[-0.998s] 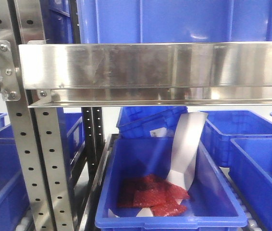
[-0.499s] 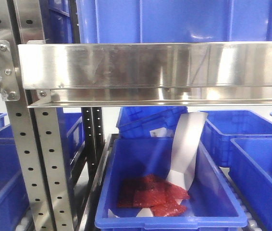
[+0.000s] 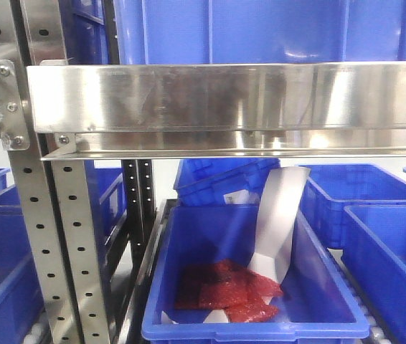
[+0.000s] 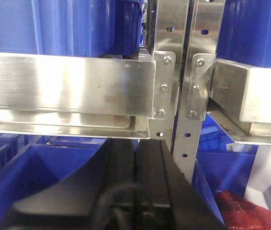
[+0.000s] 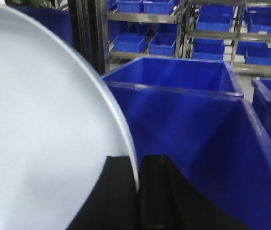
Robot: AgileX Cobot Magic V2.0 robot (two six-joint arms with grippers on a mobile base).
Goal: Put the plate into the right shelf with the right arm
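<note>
Stainless steel, perforated: the right shelf (image 3: 217, 97) is filling the front view, its upright standing at left, its wide rail running across above a blue bin (image 3: 257, 287); in that bin red packets (image 3: 228, 292) are lying on the lower end of a curled white paper sheet (image 3: 278, 226); no plate is resting there yet. Left gripper (image 4: 135, 165): black fingers are pressing together on nothing, idling before the bolted brackets (image 4: 163, 86). Right gripper (image 5: 138, 184): jaws are clamping the rim of the plate (image 5: 39, 134), which is being held on edge, tilted, filling the left of the wrist view, beside an open blue bin (image 5: 197, 143). Progress, as judged: pick-up is done; carrying in and release are remaining.
</note>
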